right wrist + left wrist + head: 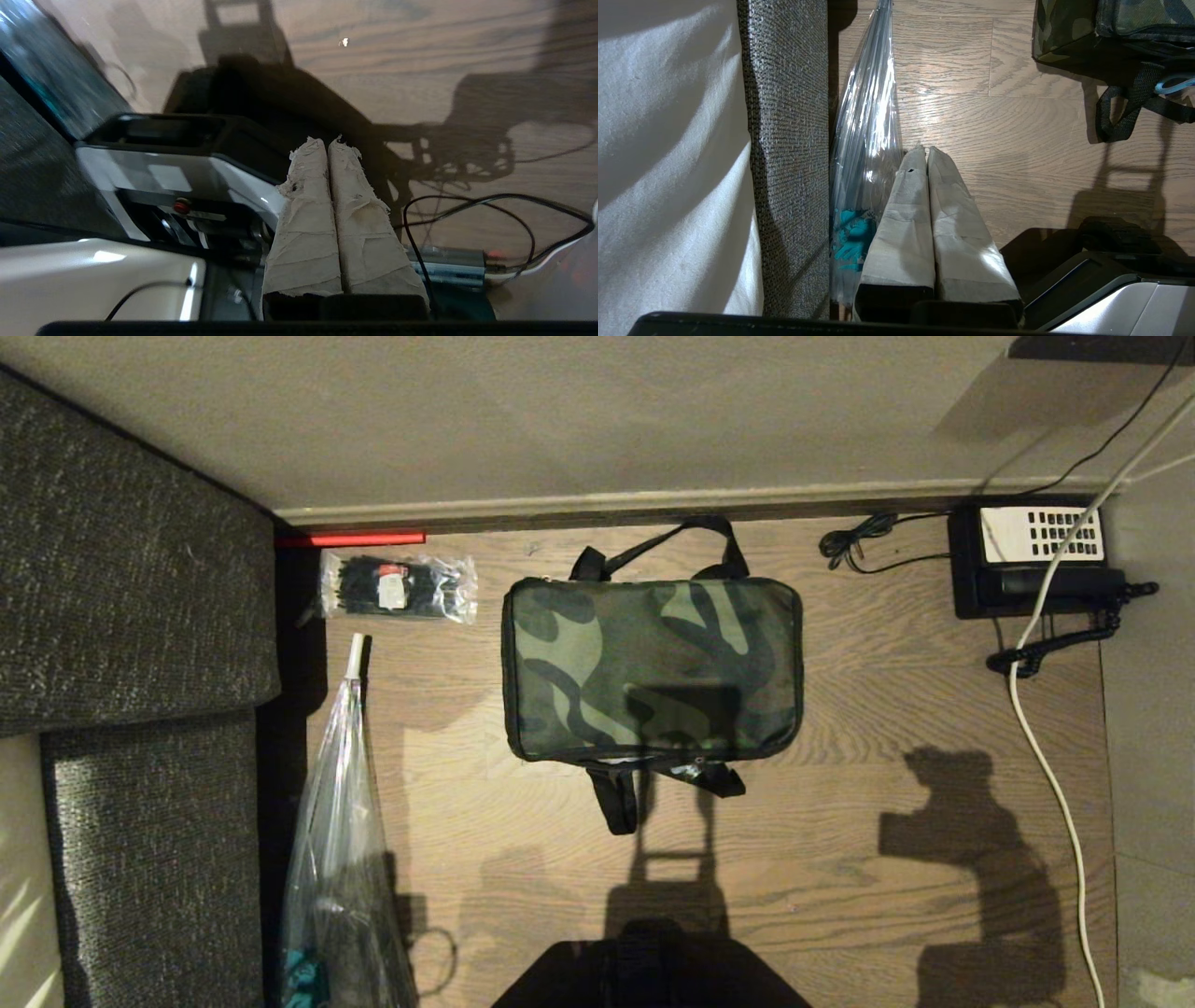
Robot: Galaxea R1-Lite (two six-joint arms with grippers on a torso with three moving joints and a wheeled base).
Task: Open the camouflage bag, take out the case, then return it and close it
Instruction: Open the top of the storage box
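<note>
Bag point(652, 667) lies zipped, well apart from both pressed-together fingers point(322, 154).

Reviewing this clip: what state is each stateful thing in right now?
camouflage bag: zipped shut, lying flat on the floor, untouched
case: not visible
left gripper: fingers shut, empty, beside the clear plastic bag
right gripper: fingers shut, empty
telephone: handset on its cradle

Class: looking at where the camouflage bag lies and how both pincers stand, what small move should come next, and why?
Probably bring the right pincer, shut and empty, toward the camouflage bag: it lies closed on the floor, untouched. The left pincer hangs idle.
</note>
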